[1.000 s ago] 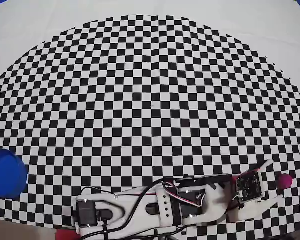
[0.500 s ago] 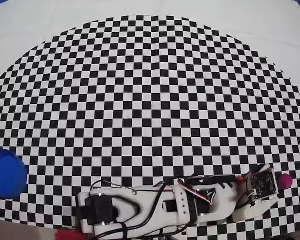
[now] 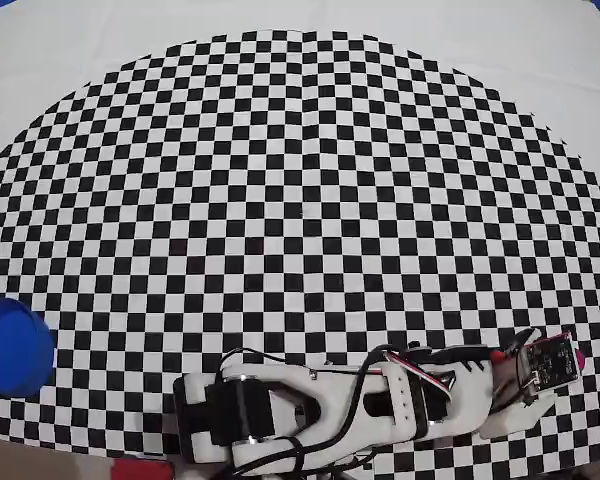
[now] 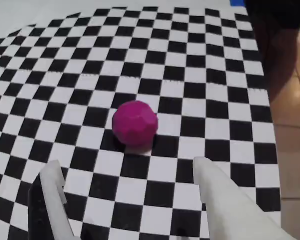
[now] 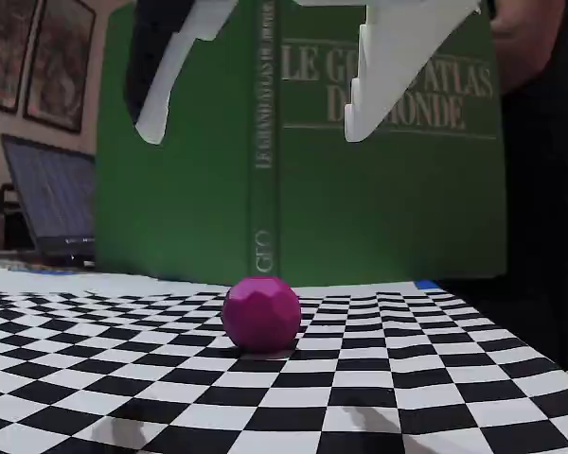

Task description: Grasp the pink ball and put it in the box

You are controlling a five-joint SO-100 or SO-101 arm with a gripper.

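Already poised above the pink ball (image 5: 261, 313), with the gripper (image 5: 256, 99) hanging well clear of it in the fixed view, jaws about half open and holding nothing. Resting on the checkered mat (image 4: 200, 90), near its right-hand edge in the wrist view, and sitting ahead of the two white fingertips (image 4: 52, 172) rather than between them. Almost hidden under the wrist in the overhead view, just a pink sliver (image 3: 580, 356) showing at the far right, while the box (image 3: 14, 346) waits at the far left, well apart.

Plenty to go wrong from here. Descending straight down probably lands the tips short of the ball, so closing would pinch air or clip its near side. Round and faceted, so likely to roll at a glancing touch, and with the mat edge and bare floor (image 4: 292, 115) close by, easily lost off the table. Closing off-centre could also squirt it out forward. Needs a reach forward before lowering, then a symmetric squeeze. Worth minding too: the green atlas (image 5: 360, 170) standing behind, though how close cannot be judged.
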